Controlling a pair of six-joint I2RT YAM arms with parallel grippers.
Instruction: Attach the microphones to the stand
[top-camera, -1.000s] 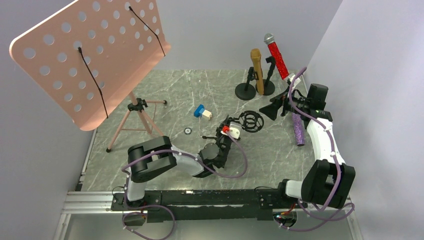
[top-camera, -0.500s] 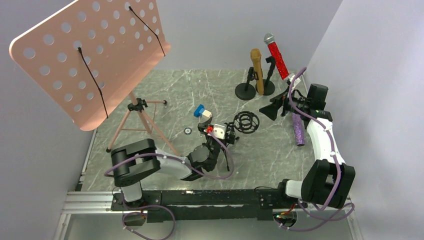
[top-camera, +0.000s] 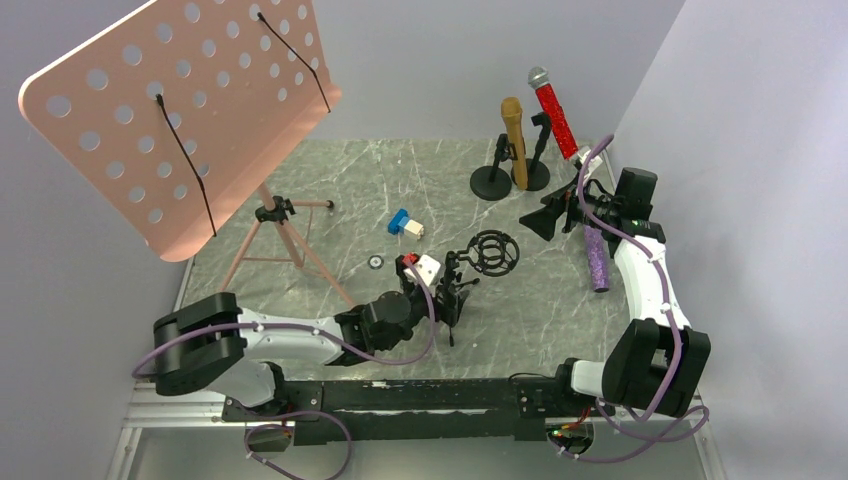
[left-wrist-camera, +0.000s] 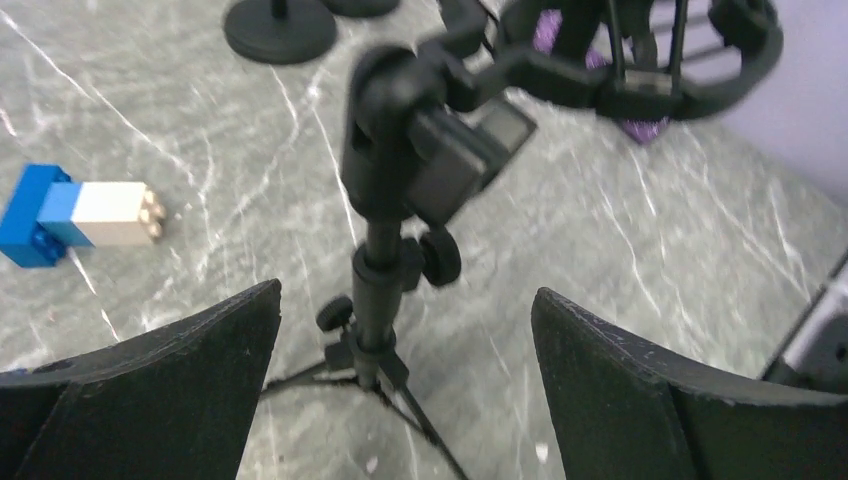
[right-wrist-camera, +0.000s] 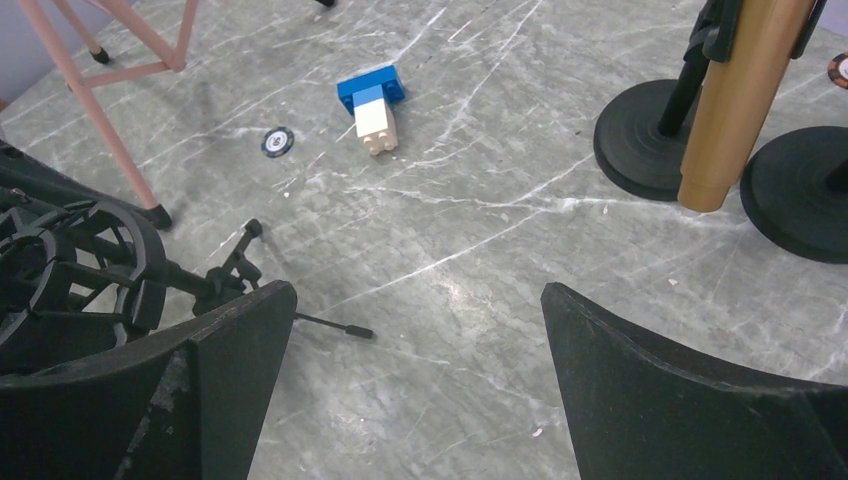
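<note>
Got red glitter mic (top-camera: 553, 118) clipped at a tilt and gold mic (top-camera: 515, 140) clipped upright, on the two round-base stands (top-camera: 490, 183) at the back of the table. Seeing purple glitter mic (top-camera: 597, 258) flat on the surface at the right edge, just beside the right arm (top-camera: 645, 275), well apart from those stands. Small tripod mic stand (top-camera: 457, 285) upright mid-table, ring shock mount (top-camera: 492, 251) on top.

Working on a grey-green marbled tabletop (top-camera: 400, 180), boxed in by plain pale walls (top-camera: 450, 60). Also on it: pink perforated music stand (top-camera: 180, 110) far left, blue-and-white brick (top-camera: 405, 224), small chip (top-camera: 375, 263).

Left arm (top-camera: 290, 338) stretched low across the table, left gripper (top-camera: 450, 298) at the tripod post. Right arm folded up along the right wall, right gripper (top-camera: 545, 218) pointing toward centre.

From left wrist: jaws spread wide either side of the post, gap on both sides, gripping nothing. Not readable from the top view.

From right wrist: jaws equally wide, only tabletop between, holding nothing. Also shows the chip's dark face with light edge marks.
</note>
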